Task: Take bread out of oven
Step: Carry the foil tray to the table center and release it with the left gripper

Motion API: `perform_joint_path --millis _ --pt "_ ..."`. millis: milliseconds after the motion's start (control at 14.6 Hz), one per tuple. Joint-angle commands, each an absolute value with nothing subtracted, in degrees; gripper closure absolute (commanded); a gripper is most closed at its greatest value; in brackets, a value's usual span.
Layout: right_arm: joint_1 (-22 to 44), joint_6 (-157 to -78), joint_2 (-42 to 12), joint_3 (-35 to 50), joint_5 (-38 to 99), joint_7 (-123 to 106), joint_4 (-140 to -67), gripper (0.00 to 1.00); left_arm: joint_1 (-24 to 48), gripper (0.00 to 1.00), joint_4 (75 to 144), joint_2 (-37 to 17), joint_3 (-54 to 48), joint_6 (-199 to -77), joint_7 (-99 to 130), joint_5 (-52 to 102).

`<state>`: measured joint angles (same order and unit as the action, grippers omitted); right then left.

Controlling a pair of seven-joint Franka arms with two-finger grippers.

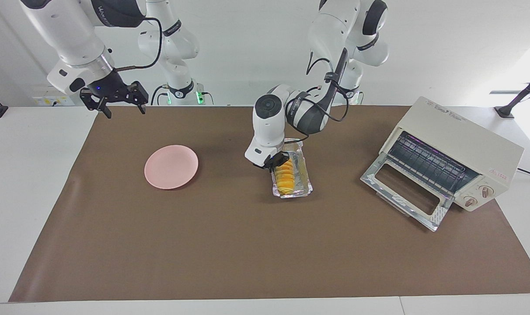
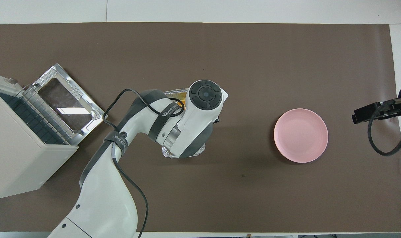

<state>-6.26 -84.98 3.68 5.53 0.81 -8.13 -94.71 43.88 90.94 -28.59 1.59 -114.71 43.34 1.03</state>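
The yellow-orange bread [image 1: 286,179] lies in a crinkled silver foil tray [image 1: 309,187] on the brown mat, mid-table. My left gripper [image 1: 279,162] is down at the end of the bread nearer the robots, inside the tray. In the overhead view the left wrist covers the tray; only a rim [image 2: 174,92] and a sliver of bread [image 2: 184,103] show. The cream-white oven [image 1: 462,144] stands at the left arm's end of the table, its glass door [image 1: 405,192] dropped open and its wire rack bare. My right gripper [image 1: 121,107] waits, open and empty, in the air over the mat's edge.
A round pink plate [image 1: 171,166] lies on the mat toward the right arm's end; it also shows in the overhead view [image 2: 300,135]. The oven [image 2: 18,158] and its open door [image 2: 66,102] take up that corner. A brown mat [image 1: 247,253] covers the table.
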Motion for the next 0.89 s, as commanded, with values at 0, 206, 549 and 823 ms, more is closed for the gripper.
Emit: perform_joint_path --millis 0,206,549,823 --pt "-6.3 -84.6 5.0 6.2 1.3 -9.4 -95.4 0.00 44.1 1.00 90.6 -28.4 2.1 -116.3 40.4 1.8" --pt "-5.7 -85.0 5.0 6.2 1.6 -9.2 -95.4 0.00 43.8 0.61 91.7 -28.3 2.0 -116.3 40.3 2.8" --pt "-4.4 -87.4 5.1 6.2 1.7 -9.1 -95.8 0.00 42.1 0.00 90.1 -25.5 2.8 -112.6 40.6 5.4" --pt "1.4 -94.5 2.7 6.3 1.6 -1.8 -96.4 0.00 30.3 0.00 90.5 -12.5 2.8 -94.5 36.4 4.9"
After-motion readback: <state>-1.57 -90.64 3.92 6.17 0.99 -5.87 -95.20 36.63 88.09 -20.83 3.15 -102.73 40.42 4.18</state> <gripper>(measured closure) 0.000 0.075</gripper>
